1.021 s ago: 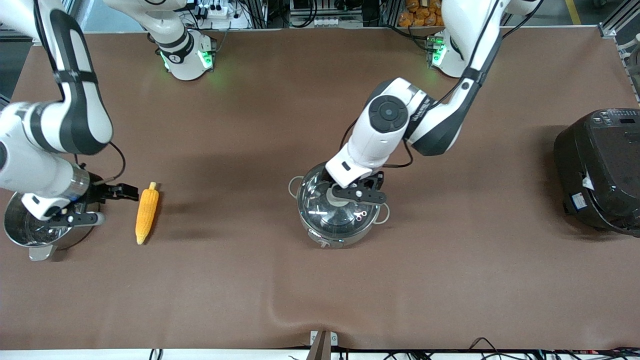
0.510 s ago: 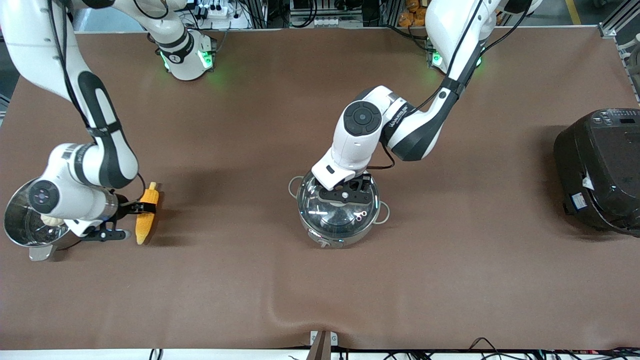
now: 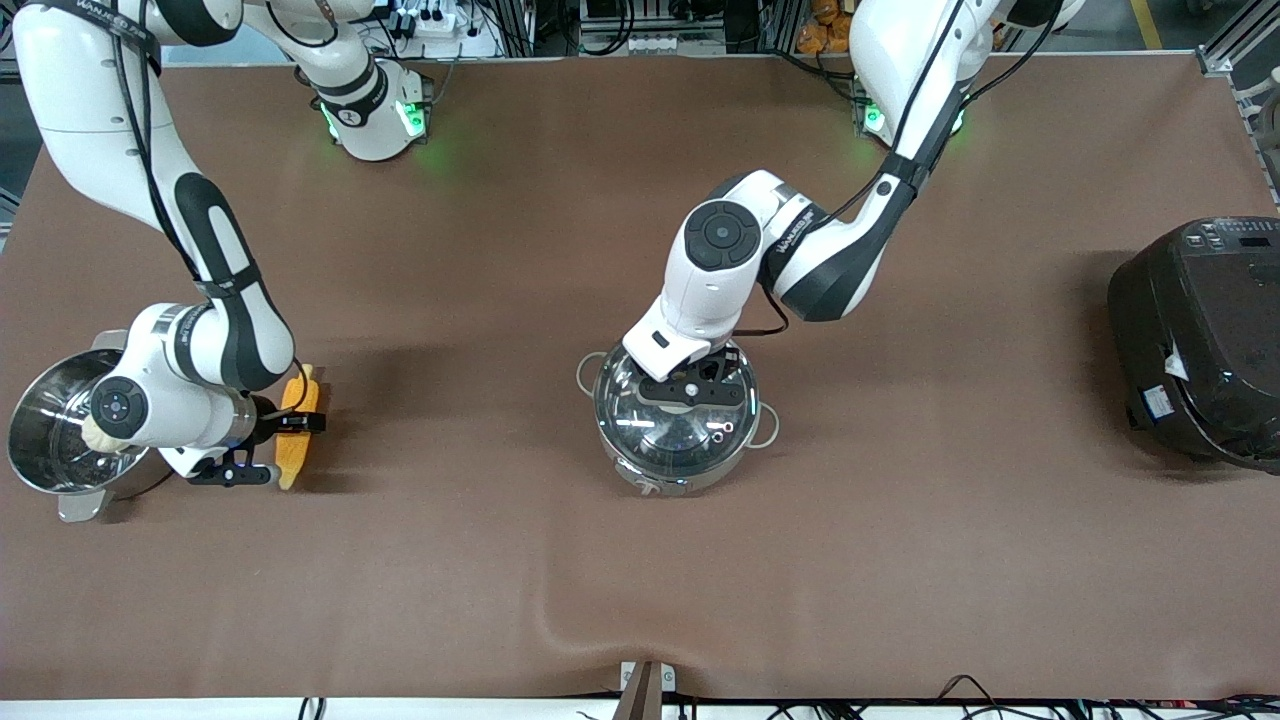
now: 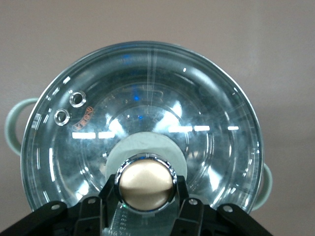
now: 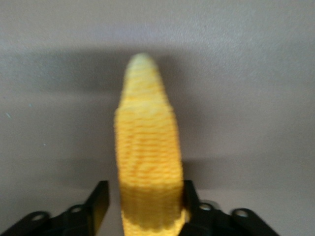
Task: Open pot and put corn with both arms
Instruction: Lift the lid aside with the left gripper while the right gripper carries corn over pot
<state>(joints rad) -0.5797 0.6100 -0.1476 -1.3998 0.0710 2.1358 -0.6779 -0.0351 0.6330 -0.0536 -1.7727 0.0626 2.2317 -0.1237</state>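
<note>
The pot (image 3: pixel 677 425) looks like polished stainless steel, mirror-bright, with thin wire loop handles; its lid (image 4: pixel 142 132) is clear, glossy glass throwing white streaks of reflection, set with two small metal-ringed vent holes. The lid's knob (image 4: pixel 146 183) is smooth and pale beige with a soft sheen, seated on a matt pale collar.

The corn (image 5: pixel 147 157) has a matt, finely ribbed yellow-orange surface — row upon row of small bumps, more like knit or moulded plastic than anything glossy.

The table (image 3: pixel 640 560) wears a matt brown cloth-like cover, slightly rumpled at its near edge.

The steamer pot (image 3: pixel 55 440) is shiny steel. The black cooker (image 3: pixel 1195 340) looks like glossy dark plastic.

Both arms' shells are smooth, glossy white plastic with black joints — the left gripper (image 4: pixel 146 216) and right gripper (image 5: pixel 145 206) are matt black.
</note>
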